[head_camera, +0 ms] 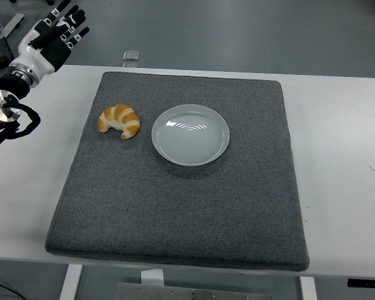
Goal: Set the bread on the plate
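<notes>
Bread (119, 120) (a croissant) lay near the mat's (175, 212) far-left corner, just beside the empty plate (190, 134) | left hand (55, 34) hung beyond the table's (350, 175) far-left corner, fingers extended, holding nothing | likely light, flaky, crushable: grip its thick middle gently.

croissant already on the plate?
No, the croissant lies on the grey mat just left of the empty plate, apart from it.

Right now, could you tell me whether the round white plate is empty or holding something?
Empty. The round white plate shows bare glaze; the golden croissant lies left of it on the grey mat.
</notes>
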Motion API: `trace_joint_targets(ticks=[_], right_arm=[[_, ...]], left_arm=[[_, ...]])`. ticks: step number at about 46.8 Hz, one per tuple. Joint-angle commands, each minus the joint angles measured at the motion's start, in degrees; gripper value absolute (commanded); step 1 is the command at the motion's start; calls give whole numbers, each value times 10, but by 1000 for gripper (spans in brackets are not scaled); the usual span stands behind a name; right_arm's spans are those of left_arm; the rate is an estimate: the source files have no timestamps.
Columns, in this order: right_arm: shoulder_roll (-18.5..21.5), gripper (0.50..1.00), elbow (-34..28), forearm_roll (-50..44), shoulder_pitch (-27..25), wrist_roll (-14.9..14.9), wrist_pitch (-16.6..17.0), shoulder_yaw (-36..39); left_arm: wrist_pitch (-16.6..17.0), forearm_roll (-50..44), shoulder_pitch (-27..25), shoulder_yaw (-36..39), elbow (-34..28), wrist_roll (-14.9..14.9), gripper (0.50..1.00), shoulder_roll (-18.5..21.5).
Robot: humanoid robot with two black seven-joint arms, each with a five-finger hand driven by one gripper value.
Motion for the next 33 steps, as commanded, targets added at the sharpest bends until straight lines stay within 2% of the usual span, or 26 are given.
trace_joint_targets(ticks=[1,7,24,33], right_arm=[[0,954,0,0,0,0,0,0],[0,954,0,0,-1,0,0,0],[0,954,0,0,-1,0,0,0],[0,954,0,0,-1,0,0,0]], left_arm=[[1,0,-1,1,-1,0,994,0],[10,1,-1,9,-2,1,994,1],[-3,1,-7,11,1,1,994,4],[-13,2,-20,31,-2,1,994,37]])
